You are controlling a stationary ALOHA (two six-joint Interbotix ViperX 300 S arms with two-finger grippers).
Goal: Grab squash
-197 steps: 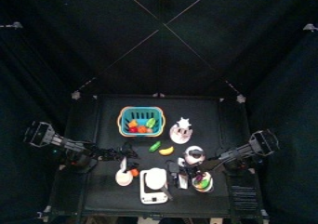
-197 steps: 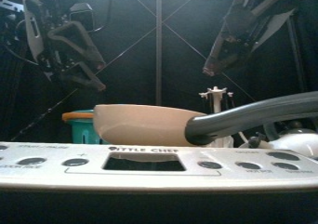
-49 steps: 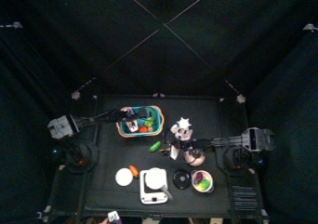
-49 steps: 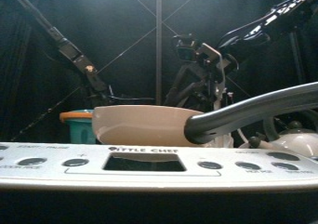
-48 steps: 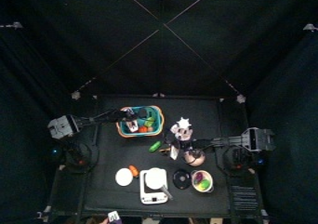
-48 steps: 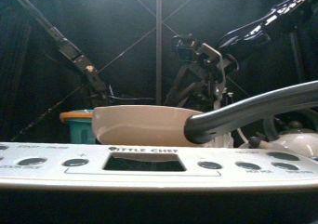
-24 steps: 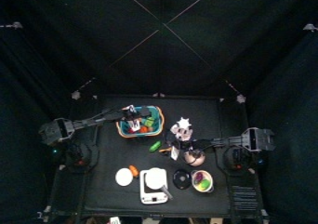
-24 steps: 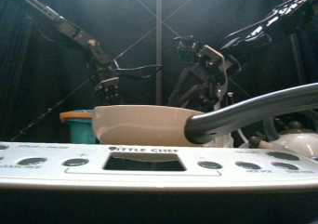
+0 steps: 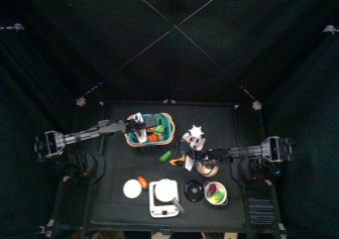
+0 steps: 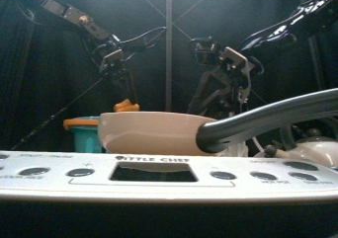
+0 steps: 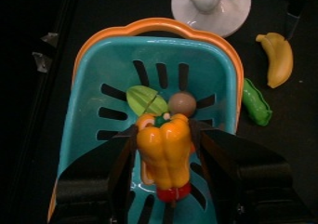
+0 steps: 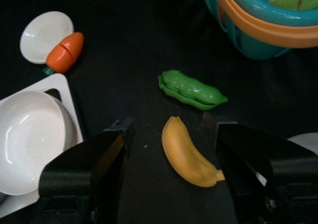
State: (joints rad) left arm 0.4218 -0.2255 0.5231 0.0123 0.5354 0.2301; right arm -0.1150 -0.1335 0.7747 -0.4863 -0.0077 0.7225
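1. Where the left wrist camera looks down into the basket (image 11: 112, 70), the left gripper (image 11: 166, 163) is clamped on the squash (image 11: 166, 153), a glossy yellow-orange piece with a bulging body, a narrower waist and a green stem at one end, pinched between the two black jaws.
2. The squash is over the basket's slotted floor; in the front view it shows as an orange lump (image 10: 126, 106) raised above the basket rim, though whether it is wholly clear of the basket is hard to judge from there.
3. The basket is teal plastic with an orange rim and long slots in its walls, and it stands toward the table's far left corner (image 9: 149, 129).
4. Inside it lie a smooth leaf-shaped green piece (image 11: 147, 101) and a small round tan piece (image 11: 183, 102), just beside the squash.
5. The right gripper (image 12: 172, 144) hangs with its jaws spread over a curved yellow banana (image 12: 189, 155); it touches nothing.
6. Just beside the banana is a knobbly green pea pod (image 12: 192, 88).
7. Nearer the table's front edge sit a small white dish (image 12: 45, 31) with an orange carrot (image 12: 67, 47) at its rim, and a white pan (image 12: 35, 149).
8. The table (image 9: 113, 169) is matte black, and black curtains close it in on all sides.
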